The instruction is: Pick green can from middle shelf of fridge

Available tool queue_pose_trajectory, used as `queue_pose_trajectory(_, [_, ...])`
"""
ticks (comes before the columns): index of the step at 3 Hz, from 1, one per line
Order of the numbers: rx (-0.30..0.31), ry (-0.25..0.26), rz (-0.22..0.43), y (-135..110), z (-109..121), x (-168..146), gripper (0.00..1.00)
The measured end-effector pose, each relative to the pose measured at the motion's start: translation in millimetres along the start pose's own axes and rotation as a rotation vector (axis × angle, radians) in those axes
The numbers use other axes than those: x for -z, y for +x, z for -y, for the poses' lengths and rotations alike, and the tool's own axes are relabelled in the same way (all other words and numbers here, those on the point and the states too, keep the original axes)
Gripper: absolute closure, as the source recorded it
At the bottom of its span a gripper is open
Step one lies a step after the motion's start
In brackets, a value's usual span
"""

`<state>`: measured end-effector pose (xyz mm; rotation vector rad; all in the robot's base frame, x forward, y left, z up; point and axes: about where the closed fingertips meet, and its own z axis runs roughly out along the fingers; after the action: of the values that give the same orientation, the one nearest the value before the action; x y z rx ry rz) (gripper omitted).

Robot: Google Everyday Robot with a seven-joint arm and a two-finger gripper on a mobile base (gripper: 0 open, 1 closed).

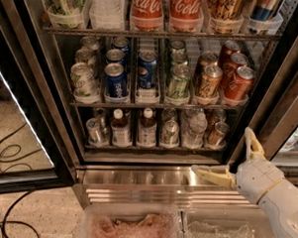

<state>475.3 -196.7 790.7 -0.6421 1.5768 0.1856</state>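
Observation:
The fridge [36, 86] stands with its door open. Its middle shelf [154, 107] holds lanes of small cans. The green can [179, 81] stands upright at the front of a lane just right of centre, with more green cans behind it. Blue Pepsi cans [115, 80] stand to its left and orange cans [210, 81] to its right. My gripper [221, 151] is low at the right, in front of the fridge's steel base and well below the can. Its pale fingers are spread apart, one pointing left and one up, with nothing between them.
Coca-Cola and other drinks fill the rack above, small bottles [147, 127] and cans the rack below. Pale whitish-green cans [84, 81] stand at the far left. The glass door [20, 125] hangs open on the left, with cables [9, 149] on the floor. Clear bins [134, 224] sit at the bottom.

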Motion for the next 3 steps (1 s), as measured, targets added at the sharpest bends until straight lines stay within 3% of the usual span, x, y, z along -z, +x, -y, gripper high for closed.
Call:
queue_pose_trajectory(1, [0.003,-0.039,0.004,-7.9,-8.9,-11.8,0.0])
queue_pose_trajectory(2, [-0.027,-0.101,0.027,-10.3,-38.9,-29.1,0.0])
queue_pose_trajectory(3, [-0.034,-0.119,0.051,-13.3,-51.1,-37.3,0.0])
